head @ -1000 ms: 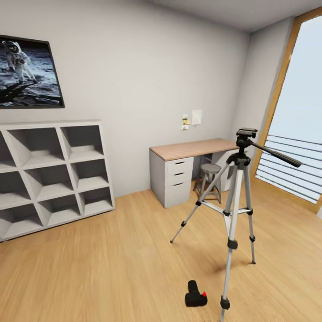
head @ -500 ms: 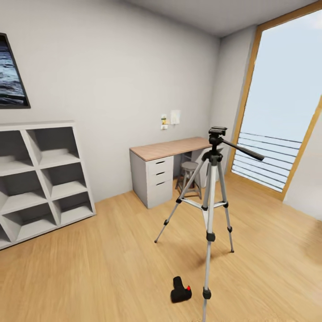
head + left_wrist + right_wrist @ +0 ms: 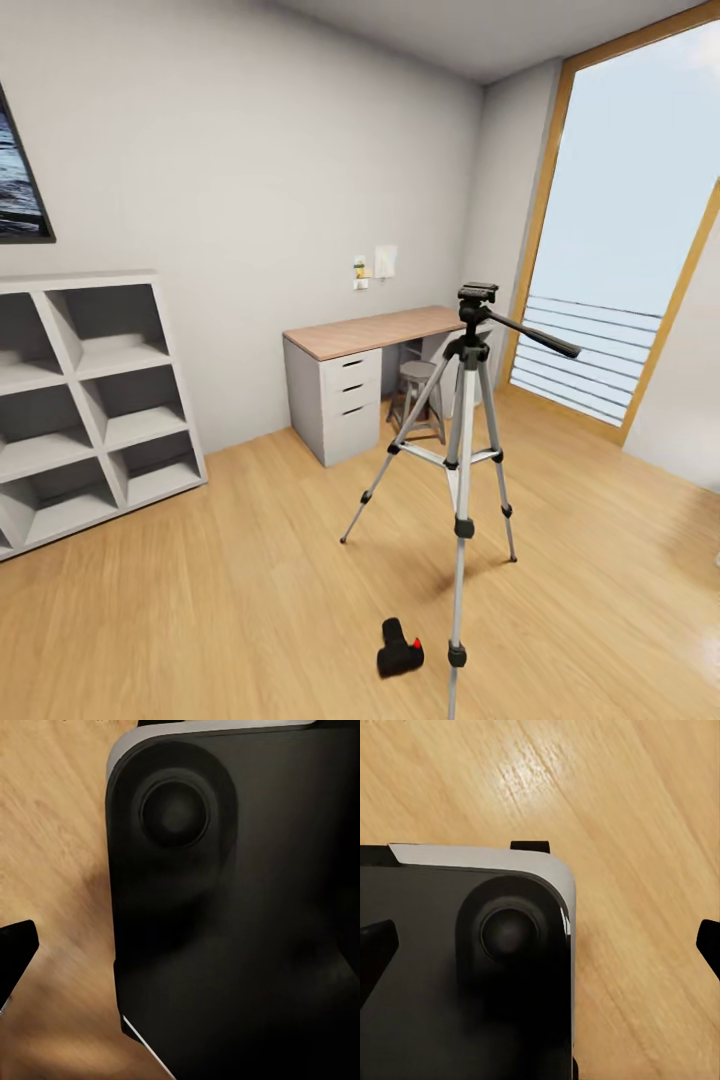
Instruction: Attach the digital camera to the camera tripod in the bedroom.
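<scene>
Pale-walled bedroom, plank floor (image 3: 250,560). Digital camera (image 3: 400,650) down on the floor, just beside the camera tripod (image 3: 463,440)'s near foot, long axis pointing away. Low and ahead of both arms; nearer arm unclear. Pincer state on either arm: cannot tell.

Body panel, left wrist view: broad matte-black housing (image 3: 247,930) with rounded corner, thin pale-grey edge.
Round boss: raised black disc (image 3: 174,811) on it.
Body panel, right wrist view: black housing (image 3: 450,982), white-grey rim, similar disc (image 3: 510,931).
Fingertips: black, at the picture's edges (image 3: 709,945).
</scene>
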